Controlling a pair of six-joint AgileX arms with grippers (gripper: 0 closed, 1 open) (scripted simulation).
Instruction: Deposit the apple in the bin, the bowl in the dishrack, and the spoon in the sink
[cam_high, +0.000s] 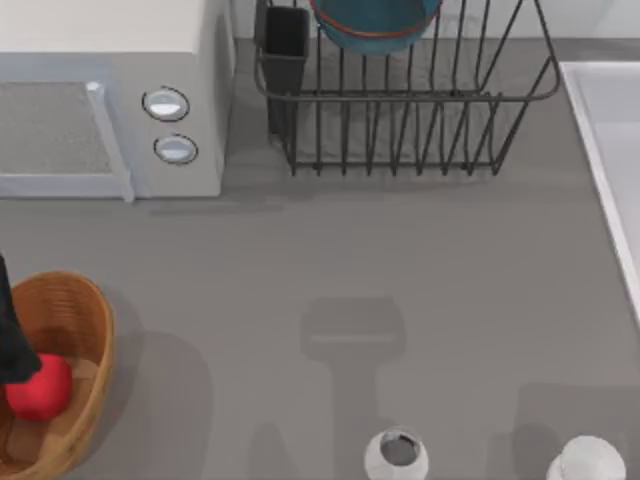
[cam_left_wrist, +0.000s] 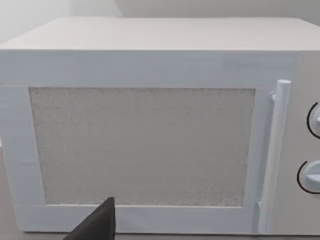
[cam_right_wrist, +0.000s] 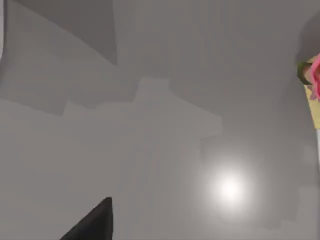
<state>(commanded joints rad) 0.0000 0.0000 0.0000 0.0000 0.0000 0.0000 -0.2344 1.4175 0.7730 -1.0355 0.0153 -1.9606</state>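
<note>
Top view is showing the apple (cam_high: 42, 388) sitting inside the bin (cam_high: 85, 320) at the lower left of the frame, with the dark left claw (cam_high: 15, 345) hanging right over it, touching or nearly touching the fruit. Whether its fingers are spread or pinched I cannot tell, since the frame edge is cutting most of it off. The bowl (cam_high: 375, 25) is resting in the dishrack (cam_high: 400, 110) at the upper centre, its far part cropped by the top edge. The sink (cam_high: 610, 150) is running along the right edge, and its basin is mostly out of frame.

To my eye the apple and bowl steps are looking done, so the spoon is what is remaining. Doing that well would mean lifting the left claw straight up clear of the wicker rim before swinging away, so the bin is not dragged.

Left wrist view is facing the white microwave (cam_left_wrist: 150, 140). Right wrist view is looking at bare grey surface (cam_right_wrist: 125, 150), with a pink, green and cream sliver at its right edge too cropped to name; it could be the spoon, but I cannot say. Two small white cups (cam_high: 397, 452) are standing along the bottom edge of the top view, partly cut off.
</note>
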